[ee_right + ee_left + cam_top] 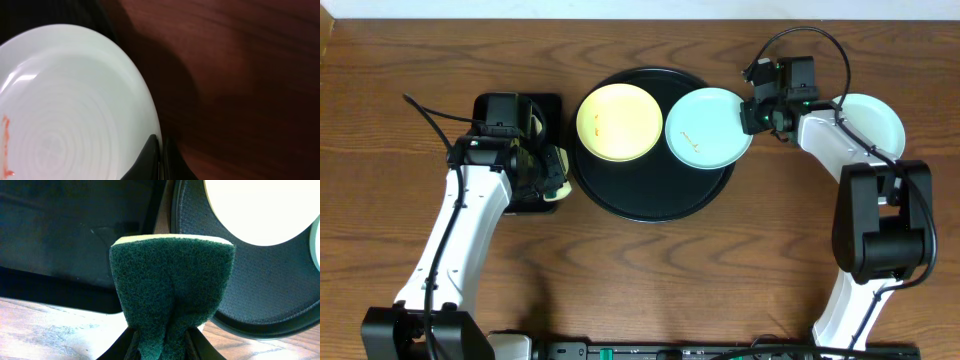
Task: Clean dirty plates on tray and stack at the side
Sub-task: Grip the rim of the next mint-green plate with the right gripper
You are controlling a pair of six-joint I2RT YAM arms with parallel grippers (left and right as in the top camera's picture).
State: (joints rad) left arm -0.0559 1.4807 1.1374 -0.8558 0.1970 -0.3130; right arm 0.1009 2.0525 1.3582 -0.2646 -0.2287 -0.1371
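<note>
**A:** Left side first. The left end effector (pixel 162 347) is clamped on a dark green scouring sponge (pixel 172 280) with a pale yellow backing, and the pad stands upright just beside the rim of the large round black tray (pixel 260 280).

**B:** Under that arm sits a black rectangular tray with rounded corners (pixel 552 108), just beside the round one. Where are the plates?

**A:** A pale yellow round plate (pixel 619 122) lies inside the round tray at its upper left, with a tiny orange-brown mark on it. Beside it is a pale mint-blue round plate (pixel 708 128) with an orange smear. Its right edge hangs out over the tray's rim.

**B:** That overhanging edge is where the right end effector (pixel 161 157) sits — fingers shut together right at the plate's rim. I can't tell whether the rim is actually pinched between them.

**A:** A second mint-blue plate (pixel 875 120) rests off the tray on the brown wooden surface (pixel 650 280), at the far right, partly under the right arm.

**B:** As for room, the lower half of the round tray's floor is bare black, and open wood runs below it between the two arms.
</note>
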